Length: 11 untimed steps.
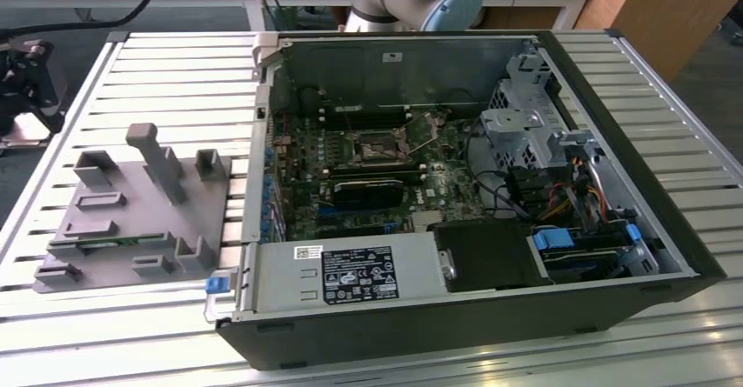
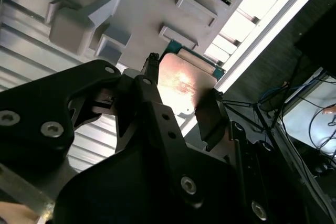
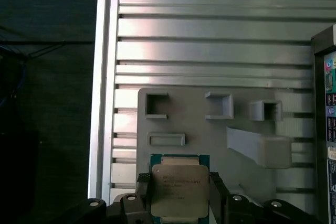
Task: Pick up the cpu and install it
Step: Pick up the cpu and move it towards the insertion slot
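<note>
Claw: in the first wrist view we are seeing the claw clenching the cpu, one black finger pressing each of two opposite edges

Cpu: in both wrist views it is sitting level between the fingers, metal top facing the first wrist camera, hanging over the grey fixture plate and apart from it, as far as we are judging

Fixture plate: in the exterior view it is lying near the worktop edge on the exterior view's left, beside the open computer case

Socket: we are reading the dark square frame on the board inside the case as the target

Step in hand: we are judging this as carrying the chip; doing it well is meaning keeping it flat, holding grip even, and avoiding any tilt that is letting it slip
</note>
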### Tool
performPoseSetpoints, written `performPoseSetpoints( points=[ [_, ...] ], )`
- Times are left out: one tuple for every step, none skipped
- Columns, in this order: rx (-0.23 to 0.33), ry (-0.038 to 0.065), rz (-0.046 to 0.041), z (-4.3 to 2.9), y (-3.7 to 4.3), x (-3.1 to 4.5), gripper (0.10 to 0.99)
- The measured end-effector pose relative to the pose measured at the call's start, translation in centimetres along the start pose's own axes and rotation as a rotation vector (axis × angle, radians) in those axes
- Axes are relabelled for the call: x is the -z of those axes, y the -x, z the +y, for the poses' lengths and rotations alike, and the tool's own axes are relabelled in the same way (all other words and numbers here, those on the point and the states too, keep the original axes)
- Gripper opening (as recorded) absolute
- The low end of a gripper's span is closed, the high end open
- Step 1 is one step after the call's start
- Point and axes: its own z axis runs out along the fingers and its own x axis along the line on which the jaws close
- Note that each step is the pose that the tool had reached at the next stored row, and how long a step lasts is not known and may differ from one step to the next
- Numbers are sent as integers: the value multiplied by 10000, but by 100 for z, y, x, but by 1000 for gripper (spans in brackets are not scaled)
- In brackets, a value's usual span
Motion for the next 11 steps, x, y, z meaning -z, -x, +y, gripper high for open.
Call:
performPoseSetpoints(
  points=[
    [0,0,1,5,-1,37,533],
    [-1,0,0,10,-1,77,533],
    [-1,1,0,15,-1,116,533],
    [-1,-1,2,19,-2,158,533],
    [0,0,1,22,-2,199,533],
    [-1,0,1,27,-3,240,533],
    [-1,0,1,31,-3,279,533],
    [-1,0,1,35,-3,318,533],
    [-1,0,1,39,-3,353,533],
    [-1,0,1,43,-3,384,533],
    [-1,0,1,46,-1,412,533]
  ],
)
